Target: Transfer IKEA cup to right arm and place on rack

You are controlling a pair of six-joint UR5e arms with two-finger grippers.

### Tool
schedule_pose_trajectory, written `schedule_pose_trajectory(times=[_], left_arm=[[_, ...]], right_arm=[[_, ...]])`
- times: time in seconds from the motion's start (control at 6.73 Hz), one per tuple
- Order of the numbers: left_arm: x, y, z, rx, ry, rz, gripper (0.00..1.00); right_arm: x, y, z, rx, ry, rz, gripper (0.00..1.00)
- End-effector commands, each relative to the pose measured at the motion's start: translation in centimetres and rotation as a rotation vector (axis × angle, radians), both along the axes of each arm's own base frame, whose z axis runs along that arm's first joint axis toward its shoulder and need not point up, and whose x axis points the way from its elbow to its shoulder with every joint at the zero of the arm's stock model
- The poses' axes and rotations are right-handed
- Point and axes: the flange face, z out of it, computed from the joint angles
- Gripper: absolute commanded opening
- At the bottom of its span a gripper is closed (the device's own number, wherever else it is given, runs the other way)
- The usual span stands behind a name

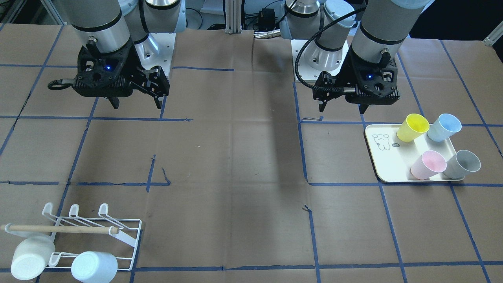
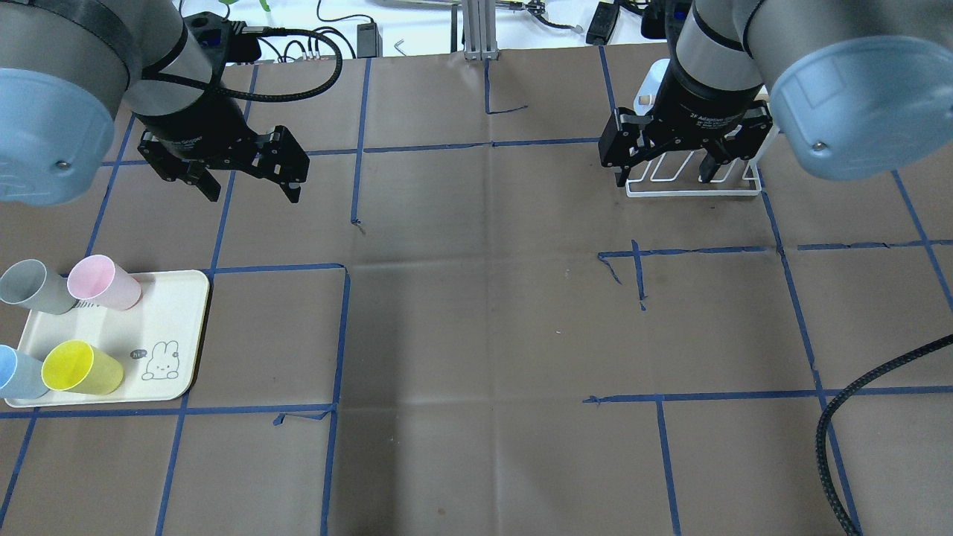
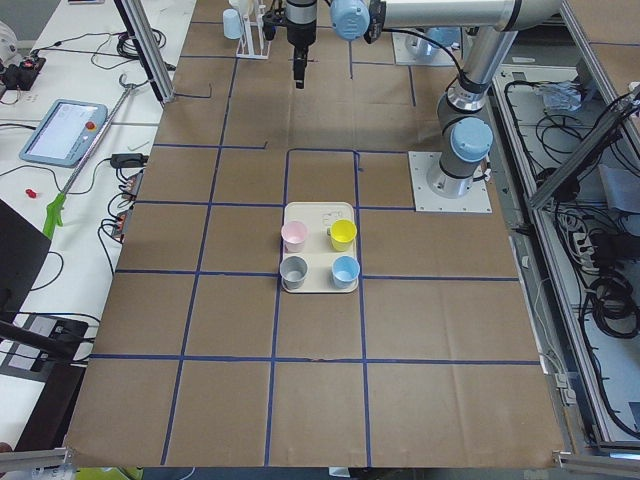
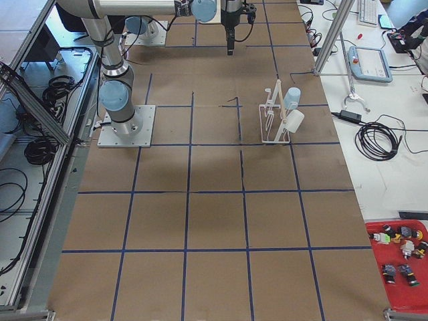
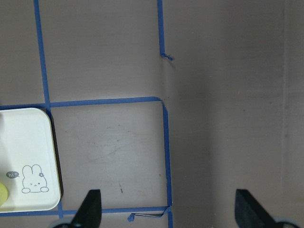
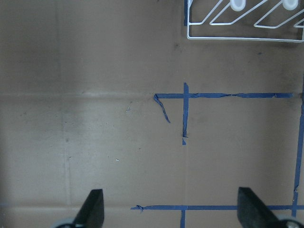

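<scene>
Four IKEA cups stand on a cream tray (image 1: 389, 157): yellow (image 1: 412, 127), blue (image 1: 444, 127), pink (image 1: 428, 165) and grey (image 1: 462, 164). My left gripper (image 2: 253, 195) is open and empty, hanging above the table behind the tray (image 2: 164, 313). The tray's corner shows in the left wrist view (image 5: 28, 161). My right gripper (image 2: 663, 179) is open and empty, hanging behind the white wire rack (image 1: 98, 228). The rack's edge shows in the right wrist view (image 6: 242, 19). The rack holds a white cup (image 1: 31, 257) and a pale blue cup (image 1: 94, 267).
The table is covered in brown paper with a grid of blue tape lines. A black cable (image 2: 856, 417) loops in at the overhead view's lower right. The robot bases (image 1: 322, 55) stand at the table's rear edge.
</scene>
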Motion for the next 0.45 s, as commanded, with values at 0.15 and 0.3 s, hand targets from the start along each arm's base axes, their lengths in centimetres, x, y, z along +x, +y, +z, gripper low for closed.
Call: schedule_pose_trajectory(times=[0.15,0.3], left_arm=[[-0.18,0.12,0.06,0.002,0.011,-0.002,1.00],[-0.21,0.12,0.06,0.002,0.014,-0.002,1.00]], right_arm=[[0.08,1.05,0.88,-0.006,0.003,0.007,1.00],[0.16,1.20,1.19,-0.013,0.001,0.010,1.00]])
